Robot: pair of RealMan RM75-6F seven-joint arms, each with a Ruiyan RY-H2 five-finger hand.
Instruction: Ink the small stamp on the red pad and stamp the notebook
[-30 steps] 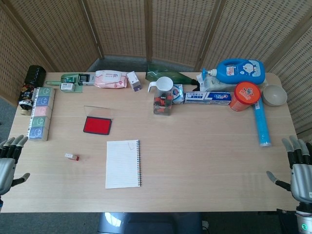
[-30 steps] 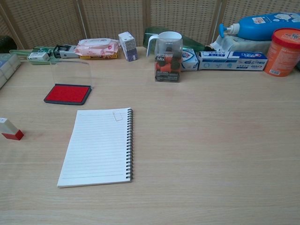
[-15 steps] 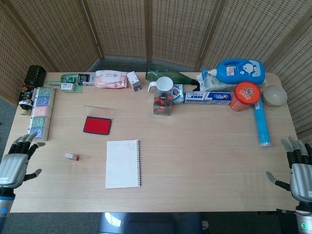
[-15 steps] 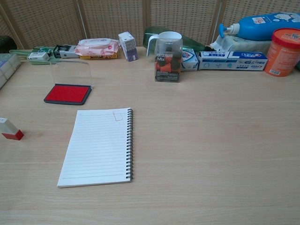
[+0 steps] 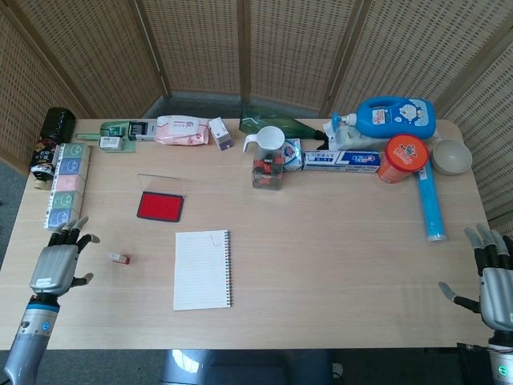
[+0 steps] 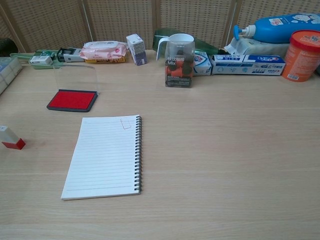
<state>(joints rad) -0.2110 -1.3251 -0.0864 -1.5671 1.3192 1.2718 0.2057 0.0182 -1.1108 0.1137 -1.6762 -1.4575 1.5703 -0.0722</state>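
1. The small stamp (image 5: 119, 258) lies on its side on the worktop (image 5: 337, 233), left of the spiral notebook (image 5: 202, 269).
2. The red ink pad (image 5: 159, 206) sits open above the notebook, lid raised.
3. The left hand (image 5: 58, 263) hovers beside the stamp, fingers spread, holding nothing.
4. The right hand (image 5: 493, 277) is at the right edge, likewise released.

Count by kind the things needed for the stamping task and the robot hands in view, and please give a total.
small stamp: 1
red ink pad: 1
notebook: 1
robot hands: 2, the left hand and the right hand
Total: 5
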